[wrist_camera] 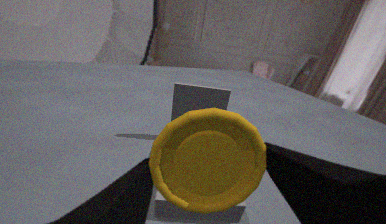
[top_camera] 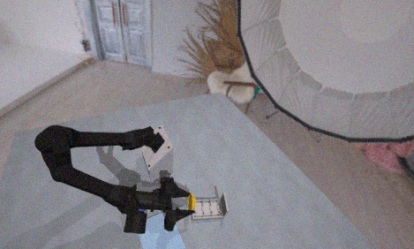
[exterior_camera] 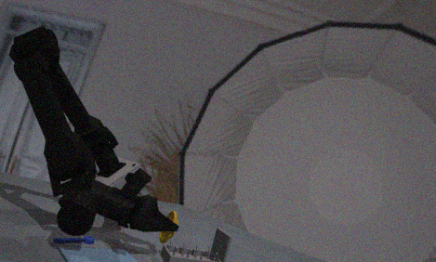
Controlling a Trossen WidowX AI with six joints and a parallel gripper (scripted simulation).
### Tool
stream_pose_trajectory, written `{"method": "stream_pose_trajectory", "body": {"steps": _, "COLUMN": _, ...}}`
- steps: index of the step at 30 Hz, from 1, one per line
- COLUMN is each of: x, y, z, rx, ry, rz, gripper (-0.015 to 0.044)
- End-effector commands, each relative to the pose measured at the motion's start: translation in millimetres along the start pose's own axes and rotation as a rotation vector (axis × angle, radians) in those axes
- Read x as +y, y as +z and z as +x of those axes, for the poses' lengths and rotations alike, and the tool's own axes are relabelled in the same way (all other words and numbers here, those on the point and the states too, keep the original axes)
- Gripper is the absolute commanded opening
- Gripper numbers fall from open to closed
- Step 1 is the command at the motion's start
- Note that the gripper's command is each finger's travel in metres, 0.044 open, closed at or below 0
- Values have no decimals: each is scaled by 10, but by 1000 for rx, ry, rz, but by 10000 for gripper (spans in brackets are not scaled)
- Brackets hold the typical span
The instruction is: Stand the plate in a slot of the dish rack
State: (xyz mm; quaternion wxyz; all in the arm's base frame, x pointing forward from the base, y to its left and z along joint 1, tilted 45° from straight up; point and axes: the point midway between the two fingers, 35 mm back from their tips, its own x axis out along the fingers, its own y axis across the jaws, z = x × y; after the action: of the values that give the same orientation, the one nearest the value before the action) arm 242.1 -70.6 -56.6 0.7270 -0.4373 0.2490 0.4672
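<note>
Top view: black six-joint arm (top_camera: 87,185) (exterior_camera: 46,107) folded back, its forearm reaching toward the rack
Gripper: black parallel-jaw gripper (top_camera: 192,203) (exterior_camera: 175,227) (wrist_camera: 206,156), fingers closed on opposite edges of the plate
Plate: round yellow rimmed plate (top_camera: 191,202) (exterior_camera: 168,228) (wrist_camera: 209,160), steeply tilted, above the table at the rack's near end
Rack: pale slotted dish rack (top_camera: 207,217) (exterior_camera: 219,244) (wrist_camera: 200,101), tall grey panel at its far end
Beside: light-blue flat sheet (top_camera: 173,236) (exterior_camera: 94,255) on the grey-blue table (top_camera: 268,199) (exterior_camera: 13,223) (wrist_camera: 69,110)

We observe the plate (wrist_camera: 209,162), yellow and round, clamped at its left and right edges between the gripper's (wrist_camera: 208,159) dark fingers. Beyond it, on the far side, stands the rack's grey end panel (wrist_camera: 200,100). A pale part of the rack (wrist_camera: 199,214) shows below the plate, nearer us.
</note>
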Motion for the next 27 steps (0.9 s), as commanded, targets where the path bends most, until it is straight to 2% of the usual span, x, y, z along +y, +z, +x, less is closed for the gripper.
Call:
{"method": "stream_pose_trajectory", "body": {"steps": 1, "x": -12, "y": 11, "z": 19, "rx": -3, "ry": -6, "rz": -6, "gripper": 0}}
{"method": "stream_pose_trajectory", "body": {"steps": 27, "x": -69, "y": 72, "z": 392, "rx": 0, "ry": -13, "rz": -22, "gripper": 0}}
